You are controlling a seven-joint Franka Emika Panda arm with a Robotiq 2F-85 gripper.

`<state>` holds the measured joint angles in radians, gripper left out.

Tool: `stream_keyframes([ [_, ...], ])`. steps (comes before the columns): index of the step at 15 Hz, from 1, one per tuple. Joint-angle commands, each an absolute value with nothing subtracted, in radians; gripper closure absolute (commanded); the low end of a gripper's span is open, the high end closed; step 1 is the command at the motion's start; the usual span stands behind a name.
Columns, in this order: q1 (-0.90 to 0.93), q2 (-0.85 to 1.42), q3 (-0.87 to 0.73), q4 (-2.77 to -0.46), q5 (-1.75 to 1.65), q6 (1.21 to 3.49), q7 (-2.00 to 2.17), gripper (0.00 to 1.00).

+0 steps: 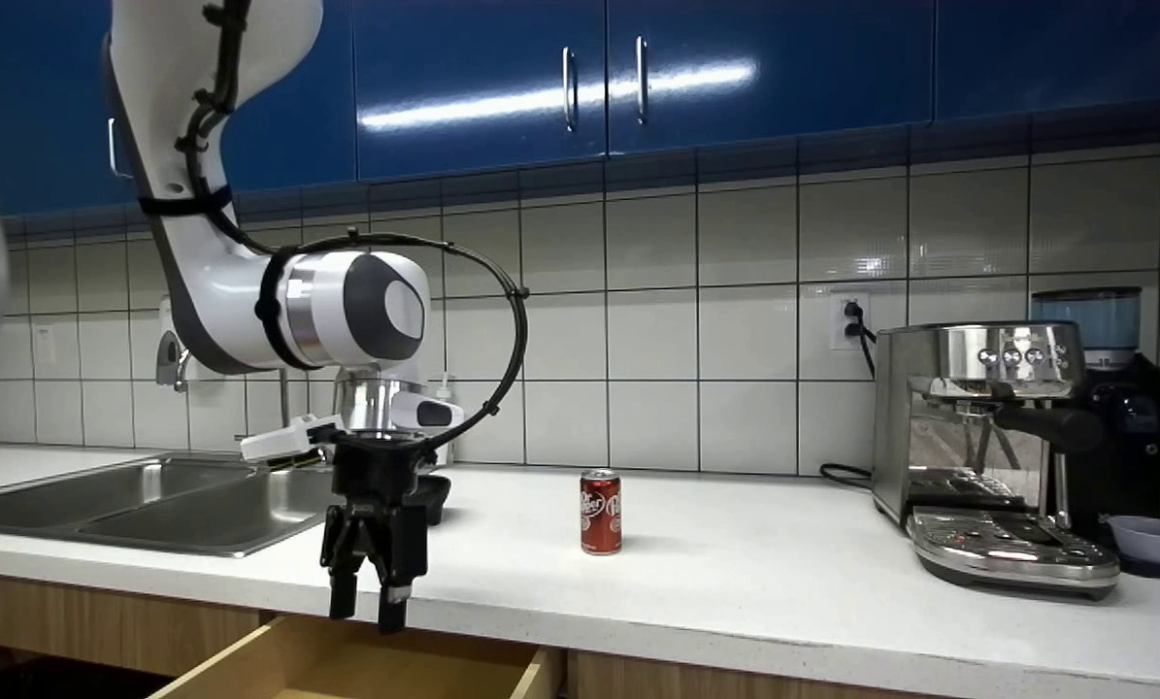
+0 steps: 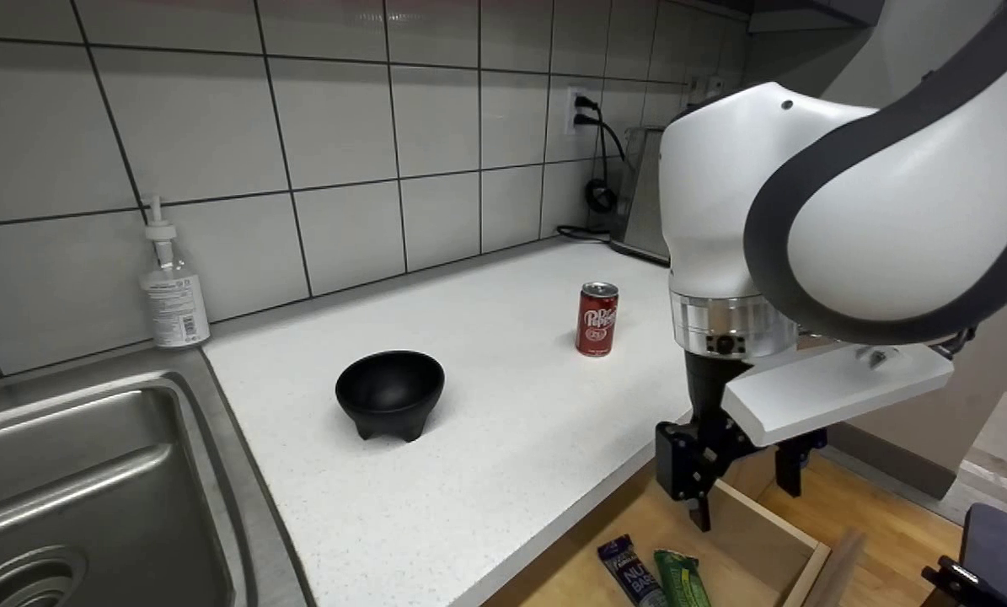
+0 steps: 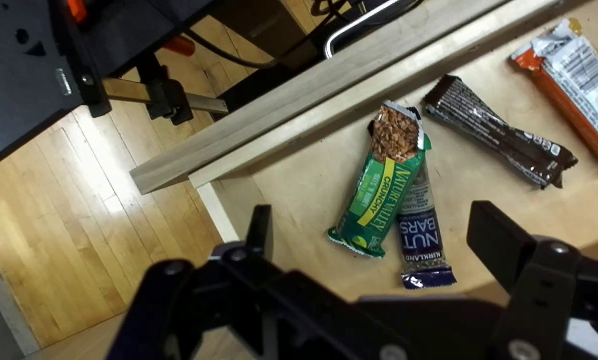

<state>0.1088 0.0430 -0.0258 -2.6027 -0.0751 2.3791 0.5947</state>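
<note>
Drawer [image 3: 304, 187] — green bar [image 3: 383, 192] below fingers [image 3: 499, 240]

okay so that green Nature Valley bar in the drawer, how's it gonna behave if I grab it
The green bar is probably light, being a slim single packet. It will likely bend at its flat crimped ends. Lying partly over the Kirkland nut bar, it may drag that one along if pushed.
</note>
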Motion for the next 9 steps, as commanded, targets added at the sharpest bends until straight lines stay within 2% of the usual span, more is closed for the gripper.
stream_keyframes([
  [1, 0.086, -0.040, -0.001, -2.664, -0.053, 2.319, 0.478, 0.00],
  [9, 0.078, -0.043, 0.000, -2.736, -0.071, 2.271, 0.392, 0.00],
])
